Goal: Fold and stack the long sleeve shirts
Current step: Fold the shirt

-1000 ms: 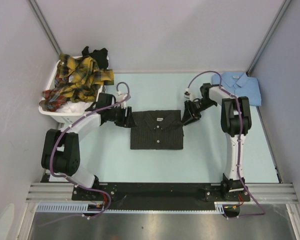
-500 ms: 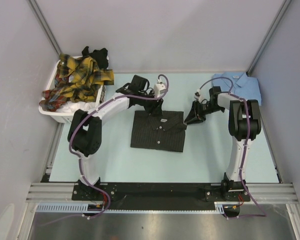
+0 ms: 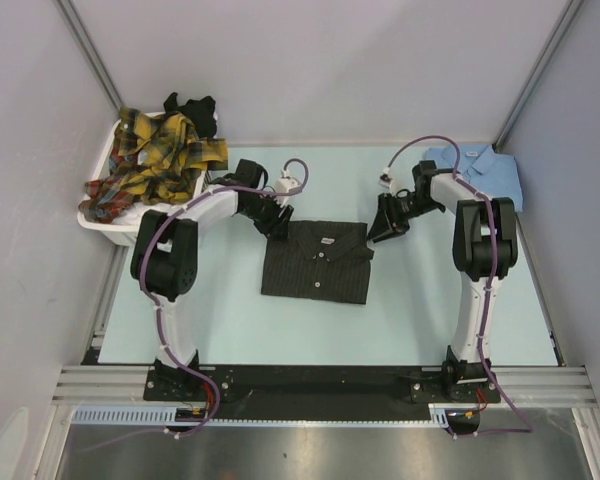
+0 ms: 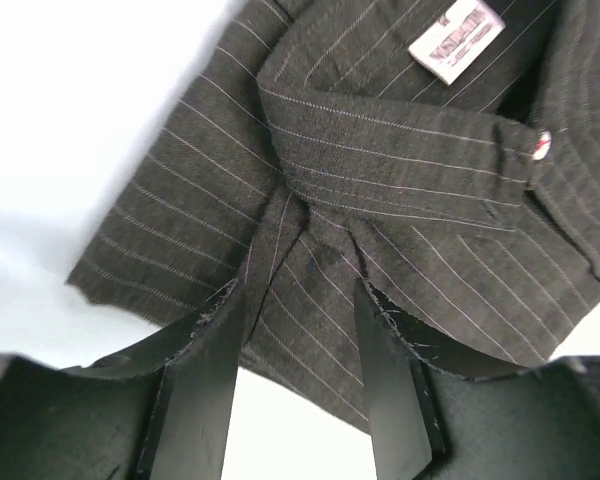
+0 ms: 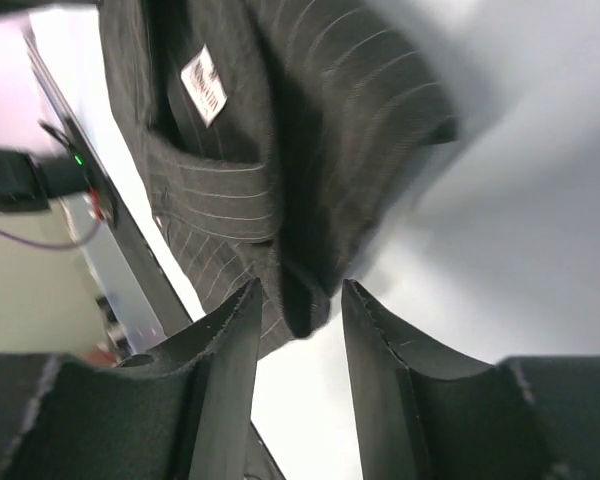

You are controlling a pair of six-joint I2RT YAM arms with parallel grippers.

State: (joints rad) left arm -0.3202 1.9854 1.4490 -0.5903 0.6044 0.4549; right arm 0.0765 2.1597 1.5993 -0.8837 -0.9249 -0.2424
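**Cloth that slumps: take the pinstripe shirt by its collar-end corners**

Your charcoal pinstripe shirt (image 3: 315,260) lies folded into a flat rectangle at the middle of the table (image 3: 220,320). Its collar (image 4: 400,150) points toward 12 o'clock and the buttons face up. Judge it light, limp and layered. It will sag between two holds, and a pinch that catches only the top layer would likely peel the fold open. The weave looks matte, so slipping seems a lesser worry than unfolding. Your best holds are the two shoulder corners, taken through every layer and lifted together and level.

The left gripper (image 4: 300,295) sits at the shirt's 11 o'clock corner. Its jaws are parted astride a puckered ridge of cloth below the collar, not closed on it. The right gripper (image 5: 300,290) sits at the 1 o'clock corner, jaws likewise apart, with a corner of cloth poking between them unclamped.

At 2 o'clock from the shirt, a folded light blue shirt (image 3: 480,172) lies at the table's far corner and is probably the stack's base. At 10 o'clock, plaid shirts (image 3: 155,165) are heaped unfolded in the white laundry basket (image 3: 105,222).
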